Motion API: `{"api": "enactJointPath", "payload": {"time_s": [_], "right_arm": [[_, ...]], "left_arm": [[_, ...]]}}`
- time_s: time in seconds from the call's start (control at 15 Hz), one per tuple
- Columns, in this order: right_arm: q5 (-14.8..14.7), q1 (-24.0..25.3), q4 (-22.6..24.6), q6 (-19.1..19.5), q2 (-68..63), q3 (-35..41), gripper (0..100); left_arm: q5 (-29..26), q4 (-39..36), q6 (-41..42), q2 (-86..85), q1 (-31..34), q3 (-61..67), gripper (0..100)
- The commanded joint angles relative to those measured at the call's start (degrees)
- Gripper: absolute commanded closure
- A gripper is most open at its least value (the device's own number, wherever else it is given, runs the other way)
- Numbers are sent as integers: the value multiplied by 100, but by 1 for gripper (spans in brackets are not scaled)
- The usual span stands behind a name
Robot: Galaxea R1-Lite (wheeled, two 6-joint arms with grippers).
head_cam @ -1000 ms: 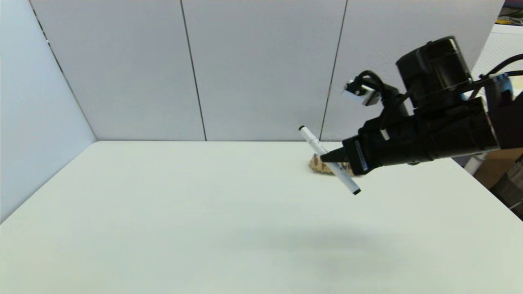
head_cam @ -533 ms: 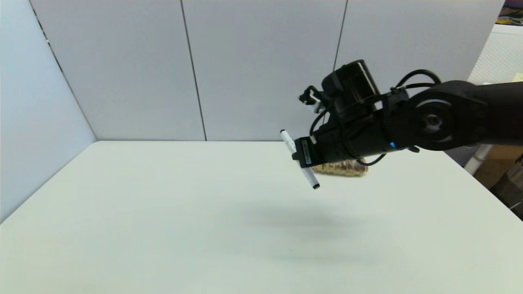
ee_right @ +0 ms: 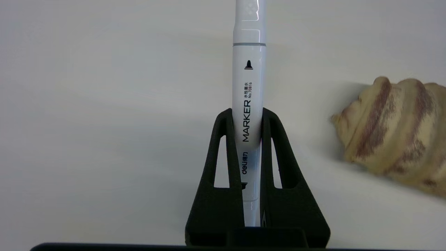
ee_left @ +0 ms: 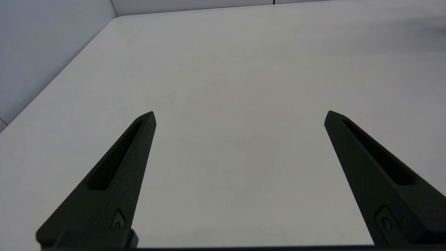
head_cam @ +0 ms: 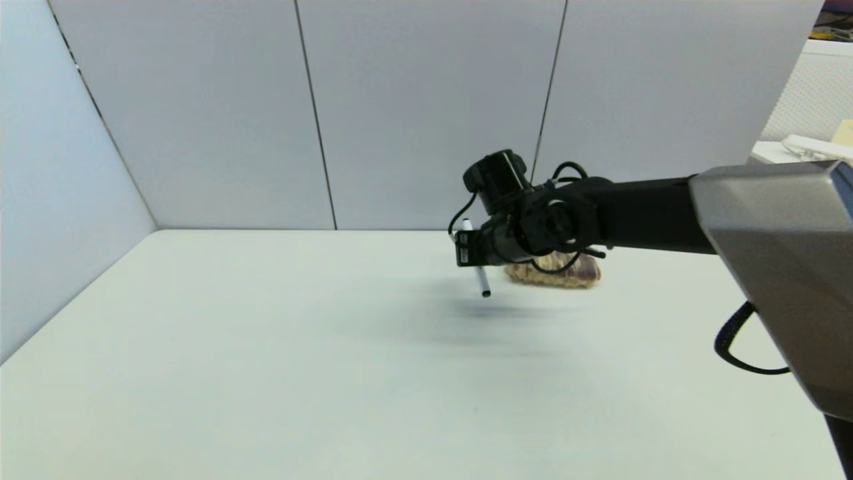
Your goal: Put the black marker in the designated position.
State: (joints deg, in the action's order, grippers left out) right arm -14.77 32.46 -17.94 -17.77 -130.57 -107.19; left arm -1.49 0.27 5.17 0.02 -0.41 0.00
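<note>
The black marker (head_cam: pixel 481 280), a slim white barrel with a black tip at its low end, hangs steeply tilted above the table's far middle. My right gripper (head_cam: pixel 468 252) is shut on its upper half. In the right wrist view the marker (ee_right: pixel 248 83) runs between the two fingers (ee_right: pixel 223 146) of the right gripper (ee_right: pixel 246 116), which clamp the printed barrel. It hangs just left of the bread loaf (head_cam: pixel 553 272). My left gripper (ee_left: pixel 239 116) is out of the head view; its own view shows it open over bare table.
The ridged brown-and-tan bread loaf (ee_right: pixel 393 134) lies on the white table (head_cam: pixel 266 373) near the back wall. White panels (head_cam: pixel 426 113) close the back and left sides. The right arm's grey link (head_cam: pixel 780 267) fills the right side.
My right arm has swung left and farther from the camera, carrying the marker from in front of the loaf to its left side. The marker now hangs more upright and lower.
</note>
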Motion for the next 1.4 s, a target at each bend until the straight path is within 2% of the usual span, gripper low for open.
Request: {"api": "enactJointPath", "payload": {"time_s": [0.07,0.4,0.73,0.8,1.07,1.27,1.4], "right_arm": [[-140,-100,-122,90,-531,-232,100],[-87,-126,-456,169,-495,-417,100],[-96,-126,-464,266,-495,-417,100],[-96,-126,-464,283,-478,-417,0],[-34,-109,-456,283,-355,-425,0],[10,-126,-438,274,304,-425,0],[326,-188,-376,283,1157,-425,0]], "left_arm": [[-1,0,2,-2,-2,0,0],[-1,0,2,-2,-2,0,0],[-1,0,2,-2,-2,0,0],[-1,0,2,-2,-2,0,0],[-1,0,2,6,-2,0,0],[-1,0,2,-2,-2,0,0],[-1,0,2,-2,-2,0,0]]}}
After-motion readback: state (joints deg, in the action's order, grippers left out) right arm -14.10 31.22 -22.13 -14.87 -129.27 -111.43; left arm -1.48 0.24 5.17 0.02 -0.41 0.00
